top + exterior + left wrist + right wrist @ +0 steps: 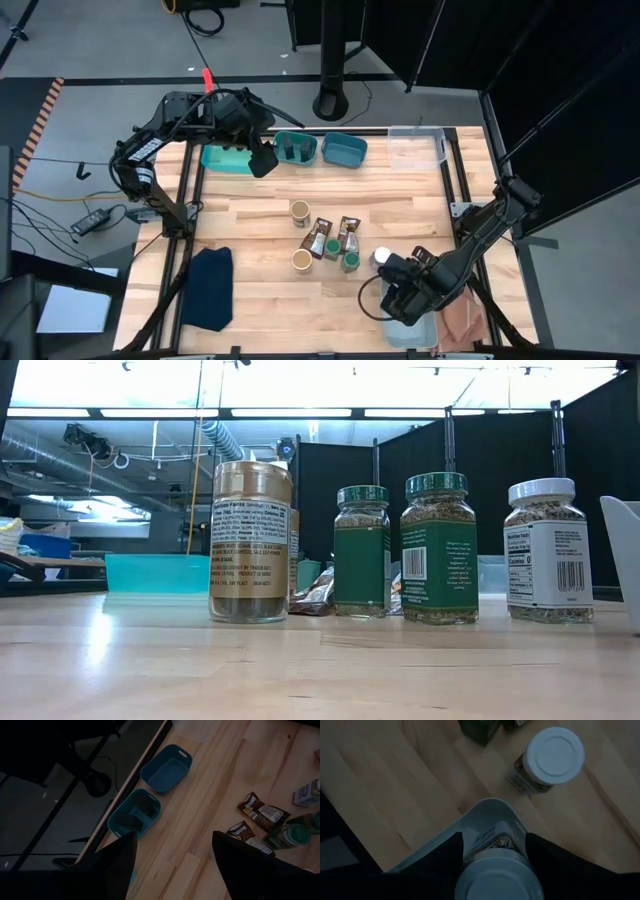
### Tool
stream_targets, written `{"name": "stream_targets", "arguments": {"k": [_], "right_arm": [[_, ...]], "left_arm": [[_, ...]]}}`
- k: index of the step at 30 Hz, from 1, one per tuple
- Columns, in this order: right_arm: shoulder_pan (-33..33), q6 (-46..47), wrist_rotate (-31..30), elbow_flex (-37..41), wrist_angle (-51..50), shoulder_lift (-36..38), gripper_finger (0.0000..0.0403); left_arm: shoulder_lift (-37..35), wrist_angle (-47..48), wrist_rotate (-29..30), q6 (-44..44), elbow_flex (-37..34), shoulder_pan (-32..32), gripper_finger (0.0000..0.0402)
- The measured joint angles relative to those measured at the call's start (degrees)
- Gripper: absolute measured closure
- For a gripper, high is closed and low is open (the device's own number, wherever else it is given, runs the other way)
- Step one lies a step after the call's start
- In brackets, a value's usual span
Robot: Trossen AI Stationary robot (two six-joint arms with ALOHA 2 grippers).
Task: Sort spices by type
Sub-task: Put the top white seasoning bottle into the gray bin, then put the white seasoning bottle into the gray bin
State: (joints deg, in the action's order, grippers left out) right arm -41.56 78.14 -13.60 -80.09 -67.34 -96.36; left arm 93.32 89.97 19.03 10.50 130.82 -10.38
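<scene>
While the right gripper (495, 851) held a white-lidded glass spice jar (499, 880) over the pale plastic bin (487, 810) at the table's near right, its fingers clamped on it, a tilted release could have toppled the jar against the rim.

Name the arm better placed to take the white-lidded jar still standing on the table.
Right. The right gripper hovers over the pale bin, and the standing white-lidded jar is just beside it. The left gripper is across the table by the teal bins.
</scene>
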Motion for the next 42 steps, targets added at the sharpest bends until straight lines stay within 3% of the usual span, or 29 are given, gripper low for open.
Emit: {"name": "stream_targets", "arguments": {"k": [7,30,42], "right_arm": [[0.0,0.72,1.68,6.92,9.78,0.0,0.0193],[1.28,-0.17,1.64,12.3,16.39,0.49,0.0189],[3.09,-0.8,3.01,12.59,16.2,4.14,0.0107]], "left_arm": [[0.0,0.02,0.0,0.02,0.0,0.0,0.0138],[0.0,-0.15,0.01,-0.08,0.01,-0.01,0.0138],[0.0,-0.15,0.02,-1.42,0.0,-0.01,0.0138]]}}
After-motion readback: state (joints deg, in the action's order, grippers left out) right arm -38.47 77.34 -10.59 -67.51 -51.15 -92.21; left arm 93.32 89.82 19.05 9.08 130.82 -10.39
